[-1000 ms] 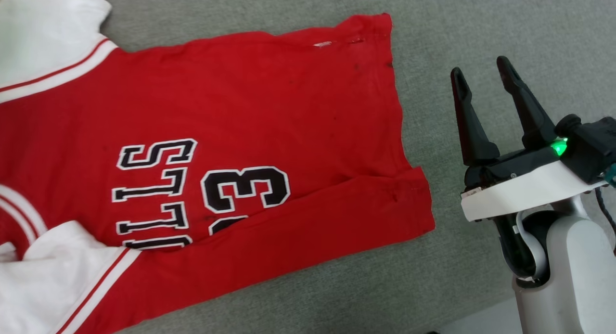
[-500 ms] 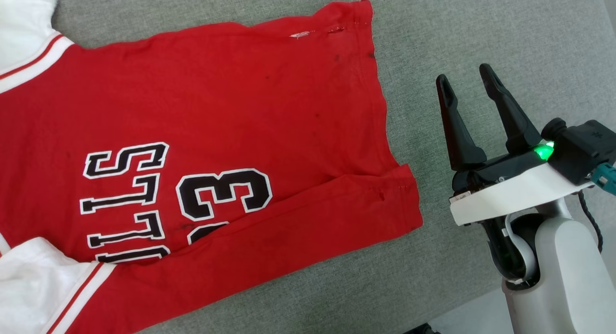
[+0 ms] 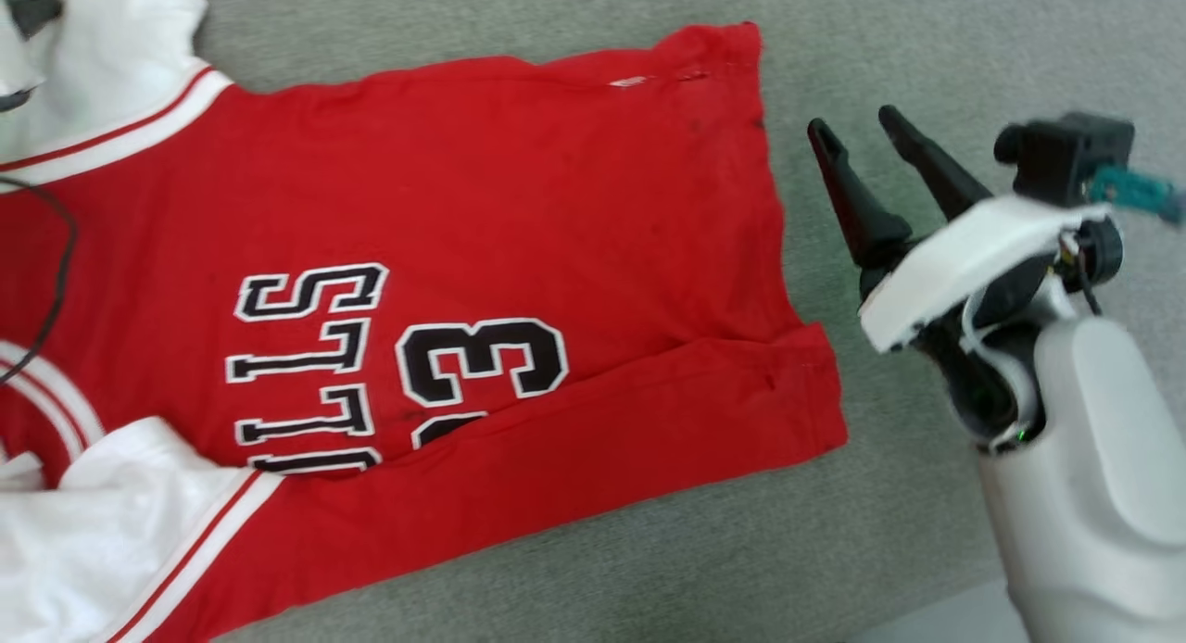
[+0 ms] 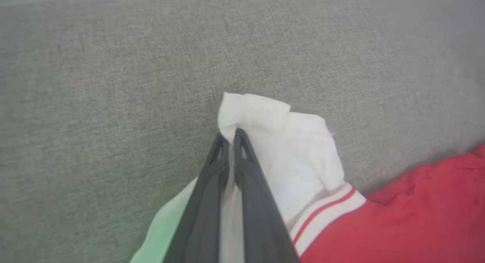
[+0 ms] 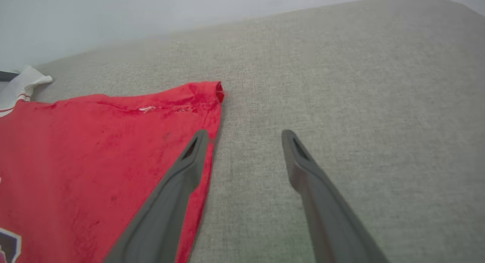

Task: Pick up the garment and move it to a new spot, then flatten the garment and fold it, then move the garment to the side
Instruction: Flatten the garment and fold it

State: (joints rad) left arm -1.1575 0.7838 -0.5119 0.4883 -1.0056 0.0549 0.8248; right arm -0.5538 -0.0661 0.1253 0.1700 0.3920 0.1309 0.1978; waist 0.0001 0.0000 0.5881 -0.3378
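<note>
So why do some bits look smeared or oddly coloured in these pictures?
Head view: the right pincer is smeared, the garment fairly sharp. Left wrist view: the left pincer is soft, and a green tint falls on the white sleeve. Right wrist view: the far edge of the grey surface bows.

Printed sideways in black with white outlines on the red shirt (image 3: pixel 519 189): lettering (image 3: pixel 306 365) reading "LLS" plus a half-covered "U", and beside it a numeral (image 3: pixel 482 360) "3", with another digit mostly hidden under a fold.

Grey-green woven fabric surface (image 3: pixel 927 50) w/ pale plain wall (image 5: pixel 113 13) behind, even light.
</note>
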